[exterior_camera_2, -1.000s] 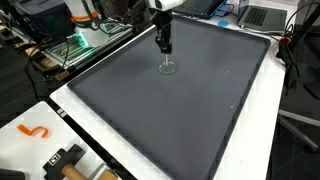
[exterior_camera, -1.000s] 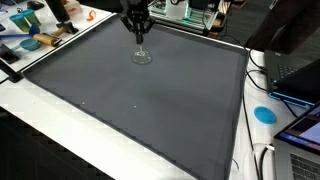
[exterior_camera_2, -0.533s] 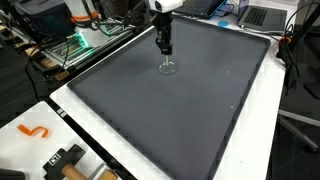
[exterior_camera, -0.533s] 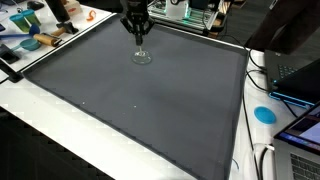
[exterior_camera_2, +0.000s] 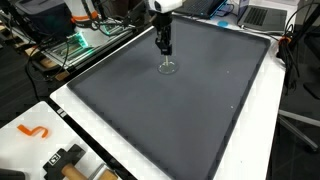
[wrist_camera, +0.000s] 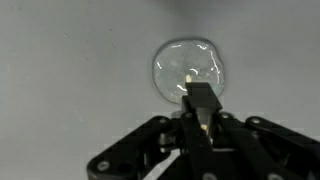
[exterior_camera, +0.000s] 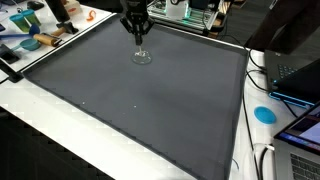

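Observation:
A small flat, clear round thing lies on a large dark grey mat [exterior_camera: 140, 110] near its far edge. It also shows in the exterior view [exterior_camera_2: 167, 67]. My gripper [exterior_camera: 139, 42] hangs straight down over it, its fingertips some way above the clear thing, with a thin pale stick reaching down to it. In the wrist view the clear thing is a clear round shape on the mat just beyond my fingertips [wrist_camera: 200, 100]. The fingers are drawn together and a thin pale stick is held between them. The clear thing rests on the mat.
The mat lies on a white table [exterior_camera: 60, 130]. Tools and clutter [exterior_camera: 35, 35] sit beyond one edge, with a blue disc [exterior_camera: 264, 114] and laptops beside another. An orange hook [exterior_camera_2: 33, 131] and a black tool [exterior_camera_2: 65, 160] lie on a separate white table.

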Motion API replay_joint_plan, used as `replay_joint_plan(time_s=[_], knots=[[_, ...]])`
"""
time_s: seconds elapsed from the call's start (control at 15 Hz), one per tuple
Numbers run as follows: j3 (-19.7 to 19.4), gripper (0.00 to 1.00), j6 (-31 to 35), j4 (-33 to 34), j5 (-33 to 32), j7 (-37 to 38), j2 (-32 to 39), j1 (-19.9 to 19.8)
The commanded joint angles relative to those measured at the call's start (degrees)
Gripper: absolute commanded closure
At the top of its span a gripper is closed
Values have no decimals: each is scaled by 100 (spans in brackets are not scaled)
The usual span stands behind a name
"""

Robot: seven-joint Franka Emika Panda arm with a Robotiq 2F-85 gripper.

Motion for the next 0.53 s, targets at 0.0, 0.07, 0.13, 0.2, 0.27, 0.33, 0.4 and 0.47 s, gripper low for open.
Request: replay_joint_plan(time_s=[0.0, 0.07, 0.13, 0.2, 0.27, 0.33, 0.4, 0.47], knots=[[62, 97, 128, -103, -69, 43, 148, -94], [62, 97, 118, -99, -67, 38, 134, -95], [67, 97, 94, -94, -40, 18, 114, -96], [65, 97, 76, -88, -52, 26, 103, -96], [67, 97, 51, -84, -44, 24, 77, -96], [69, 97, 32, -81, -39, 22, 59, -94], [70, 97, 17, -77, -43, 28, 41, -92], [70, 97, 1, -74, -49, 36, 20, -91]])
